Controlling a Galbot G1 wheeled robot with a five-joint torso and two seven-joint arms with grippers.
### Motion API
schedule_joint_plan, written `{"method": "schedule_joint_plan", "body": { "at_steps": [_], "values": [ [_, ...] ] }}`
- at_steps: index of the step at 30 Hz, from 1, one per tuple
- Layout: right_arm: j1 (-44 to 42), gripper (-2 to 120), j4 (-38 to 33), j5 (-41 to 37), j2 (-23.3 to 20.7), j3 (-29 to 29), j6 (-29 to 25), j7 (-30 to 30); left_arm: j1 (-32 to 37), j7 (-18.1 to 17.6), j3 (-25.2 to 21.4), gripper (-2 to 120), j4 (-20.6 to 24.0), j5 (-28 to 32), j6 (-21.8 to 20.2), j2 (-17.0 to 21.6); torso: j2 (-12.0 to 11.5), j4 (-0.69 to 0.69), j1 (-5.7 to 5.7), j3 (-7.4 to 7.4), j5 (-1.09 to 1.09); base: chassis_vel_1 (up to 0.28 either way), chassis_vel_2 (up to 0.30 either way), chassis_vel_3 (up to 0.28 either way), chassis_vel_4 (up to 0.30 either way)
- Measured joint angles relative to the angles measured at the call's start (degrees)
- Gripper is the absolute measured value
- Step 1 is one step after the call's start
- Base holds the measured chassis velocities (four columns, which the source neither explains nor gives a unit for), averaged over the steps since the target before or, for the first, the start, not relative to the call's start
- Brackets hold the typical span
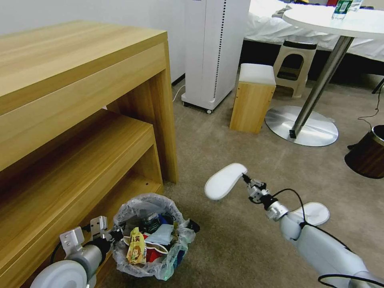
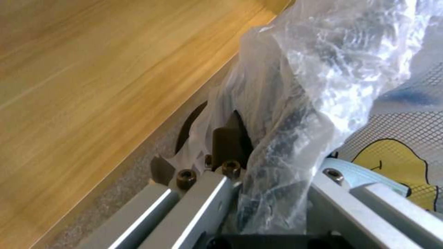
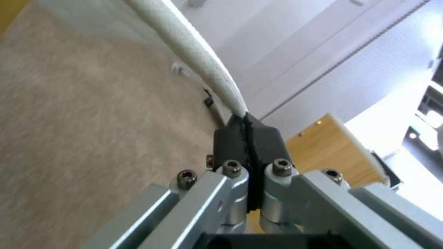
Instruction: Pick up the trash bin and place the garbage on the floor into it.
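Observation:
The trash bin (image 1: 154, 236) sits low at my left beside the wooden unit, its clear bag (image 2: 295, 90) spilling over the rim. Inside it lie a yellow wrapper (image 1: 136, 246), a light-blue face mask (image 1: 162, 234) and other garbage. My left gripper (image 1: 114, 234) is shut on the bin's rim through the bag, one dark finger (image 2: 226, 141) showing. My right gripper (image 1: 245, 179) is shut on the edge of a white slipper (image 1: 224, 181), held above the carpeted floor (image 1: 240, 248) to the right of the bin. The slipper's edge (image 3: 193, 52) runs out from the closed pads (image 3: 231, 138). A second slipper (image 1: 314, 213) lies on the floor behind my right arm.
A wooden desk with shelves (image 1: 80, 100) fills the left. Farther back stand a white appliance (image 1: 216, 52), a small wooden stool (image 1: 253, 98), a plastic stool (image 1: 295, 64) and a round table's metal base (image 1: 302, 126). A brown bin (image 1: 368, 152) stands at the right edge.

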State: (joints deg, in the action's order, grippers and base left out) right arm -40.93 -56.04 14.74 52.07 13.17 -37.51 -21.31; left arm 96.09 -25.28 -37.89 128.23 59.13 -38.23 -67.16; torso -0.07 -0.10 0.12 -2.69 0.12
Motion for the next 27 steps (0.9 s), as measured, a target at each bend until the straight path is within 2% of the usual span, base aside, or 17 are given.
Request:
{"method": "schedule_joint_plan", "body": {
  "at_steps": [2,6,8,10,11,14,21,27],
  "values": [
    [0.1,0,-1.7,-1.7,-0.8,-0.1,-0.2,0.5,0.2,0.0,0.1,0,-0.3,-0.4,0.0,-0.2,0.0,0.0,0.0,0.0,0.01,0.0,0.0,0.0,0.0],
    [-0.2,0,-12.8,-8.9,-3.6,-0.5,1.3,2.4,0.6,-0.1,0.2,0,-0.5,-0.8,-0.1,0.2,0.0,0.01,0.0,0.0,0.0,0.0,0.0,0.0,0.0],
    [-0.3,0,-13.3,-9.2,-3.8,-0.5,1.5,2.4,0.6,-0.1,0.2,0,-0.5,-0.8,-0.1,0.3,0.0,0.01,0.0,0.0,0.0,0.0,0.0,0.0,0.0],
    [-0.3,0,-18.9,-12.1,-5.5,-0.5,2.8,2.7,0.7,-0.5,0.3,0,-0.2,-0.4,-0.2,1.0,0.0,0.01,0.0,0.0,-0.01,0.0,0.0,0.0,0.0],
    [-0.3,0,-18.9,-12.1,-5.5,-0.5,2.8,2.7,0.7,-0.5,0.3,0,-0.2,-0.4,-0.2,1.0,0.0,0.01,0.0,0.0,-0.01,0.0,0.0,0.0,0.0],
    [0.1,0,-25.0,-15.1,-7.6,-0.3,5.1,2.9,0.6,-0.9,0.4,0,0.3,0.3,-0.3,1.7,0.0,0.0,0.0,0.0,-0.01,0.0,0.0,0.0,0.0],
    [1.6,0,-32.5,-18.0,-8.8,1.9,8.6,2.7,0.2,-1.2,1.1,0,0.6,0.6,-0.4,2.4,0.0,0.01,0.0,0.0,0.0,0.0,0.0,0.0,0.0],
    [2.1,0,-35.8,-20.8,-9.0,4.6,10.2,3.1,-0.5,-2.0,1.5,0,1.0,2.2,-0.5,3.0,0.0,0.0,0.0,0.0,0.0,0.0,0.0,0.0,0.0]
  ]
}}
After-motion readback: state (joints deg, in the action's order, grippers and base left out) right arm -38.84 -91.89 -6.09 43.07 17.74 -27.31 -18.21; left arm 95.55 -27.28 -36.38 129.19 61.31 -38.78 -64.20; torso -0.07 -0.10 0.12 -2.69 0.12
